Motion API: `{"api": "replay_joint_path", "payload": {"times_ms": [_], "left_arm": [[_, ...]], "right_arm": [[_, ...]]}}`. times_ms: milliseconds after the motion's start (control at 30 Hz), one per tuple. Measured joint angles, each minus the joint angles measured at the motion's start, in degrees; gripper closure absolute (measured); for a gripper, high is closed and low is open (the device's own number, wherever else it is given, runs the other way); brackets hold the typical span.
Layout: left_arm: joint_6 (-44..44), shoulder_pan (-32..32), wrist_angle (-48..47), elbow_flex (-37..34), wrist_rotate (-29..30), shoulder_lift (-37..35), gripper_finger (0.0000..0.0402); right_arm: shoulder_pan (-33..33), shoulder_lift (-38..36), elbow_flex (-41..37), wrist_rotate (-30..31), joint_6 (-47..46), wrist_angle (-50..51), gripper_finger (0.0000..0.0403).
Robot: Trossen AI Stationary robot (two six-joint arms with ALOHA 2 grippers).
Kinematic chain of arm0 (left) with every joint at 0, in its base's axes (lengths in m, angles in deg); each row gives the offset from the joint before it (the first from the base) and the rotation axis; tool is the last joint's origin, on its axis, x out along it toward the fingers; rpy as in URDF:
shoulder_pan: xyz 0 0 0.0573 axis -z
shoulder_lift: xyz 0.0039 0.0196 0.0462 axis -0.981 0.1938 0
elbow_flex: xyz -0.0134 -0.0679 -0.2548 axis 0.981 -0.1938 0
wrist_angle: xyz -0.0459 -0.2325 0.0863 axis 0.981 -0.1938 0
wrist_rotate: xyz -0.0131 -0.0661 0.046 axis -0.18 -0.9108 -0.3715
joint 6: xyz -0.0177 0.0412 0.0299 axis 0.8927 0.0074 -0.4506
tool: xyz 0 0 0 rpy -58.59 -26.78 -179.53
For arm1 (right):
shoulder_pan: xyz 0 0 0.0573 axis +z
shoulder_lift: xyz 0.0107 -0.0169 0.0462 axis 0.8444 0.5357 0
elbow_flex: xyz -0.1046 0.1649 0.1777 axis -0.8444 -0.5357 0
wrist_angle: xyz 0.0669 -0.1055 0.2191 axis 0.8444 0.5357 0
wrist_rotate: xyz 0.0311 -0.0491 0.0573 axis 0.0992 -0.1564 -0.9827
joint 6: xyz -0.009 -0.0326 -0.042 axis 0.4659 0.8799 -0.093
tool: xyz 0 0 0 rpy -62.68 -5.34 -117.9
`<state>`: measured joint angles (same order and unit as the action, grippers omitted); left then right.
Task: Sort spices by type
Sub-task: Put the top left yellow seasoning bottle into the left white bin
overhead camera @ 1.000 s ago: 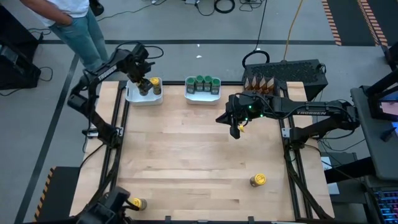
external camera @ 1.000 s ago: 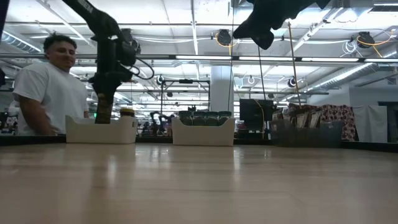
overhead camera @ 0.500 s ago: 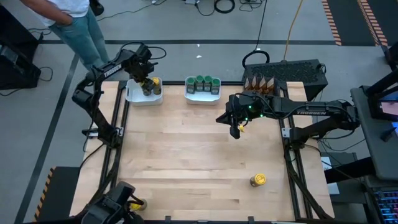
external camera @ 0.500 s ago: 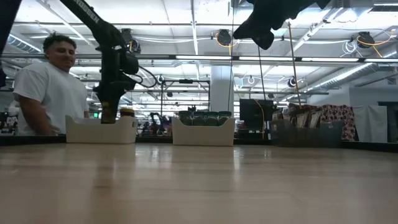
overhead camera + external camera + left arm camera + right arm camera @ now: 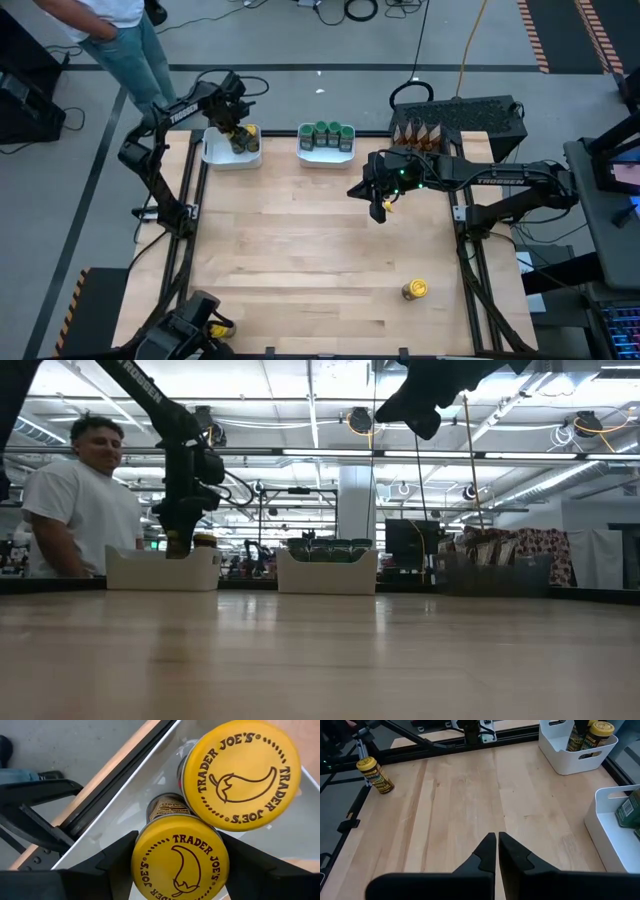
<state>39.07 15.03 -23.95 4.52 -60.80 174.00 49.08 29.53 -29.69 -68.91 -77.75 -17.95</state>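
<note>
At the far left stands a white tray (image 5: 215, 155). My left gripper (image 5: 238, 137) points down into it, shut on a yellow-lidded spice jar (image 5: 180, 865). A second yellow-lidded jar (image 5: 241, 772) stands right beside the held one. Green-lidded jars (image 5: 326, 132) fill a second white tray, and brown pointed packets (image 5: 418, 133) stand in a dark tray. One yellow-lidded jar (image 5: 414, 290) lies on the table near the right. Another (image 5: 375, 775) is at the near left edge. My right gripper (image 5: 380, 210) hangs shut above the table's right half, holding nothing. My left gripper pinches the jar between its two fingers (image 5: 112, 862), one on each side of the yellow lid's rim (image 5: 137, 857). The fingers come from above, pointing down. The jar is upright, its lower part inside the white tray (image 5: 160, 570), whose wall hides whether it stands on the floor.
A person in a white shirt (image 5: 80, 500) stands beyond the table's far left corner. The wide middle of the wooden table (image 5: 300, 240) carries nothing. Dark frame rails (image 5: 190, 200) run along both sides.
My left gripper has gone down into the white tray and slightly toward the table's right with the yellow-lidded jar. The jar stays upright and now sits lower, next to the other yellow-lidded jar.
</note>
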Motion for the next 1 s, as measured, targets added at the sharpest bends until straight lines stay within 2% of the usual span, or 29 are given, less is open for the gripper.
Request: {"api": "replay_joint_path", "payload": {"times_ms": [333, 700, 1000], "left_arm": [[0.0, 0.0, 0.4, -0.2, 0.0, 0.0, 0.0155], [-0.4, 0.0, 0.5, -0.2, 0.1, 0.0, 0.0083], [-2.2, 0.0, -0.3, 1.2, 1.0, -1.0, 0.0077]], "right_arm": [[0.0, 0.0, 0.0, 0.0, -0.2, 0.2, 0.0403], [0.0, 0.0, 0.0, 0.0, -0.2, 0.2, 0.0403], [0.0, 0.0, 0.0, 0.0, -0.2, 0.2, 0.0403]]}}
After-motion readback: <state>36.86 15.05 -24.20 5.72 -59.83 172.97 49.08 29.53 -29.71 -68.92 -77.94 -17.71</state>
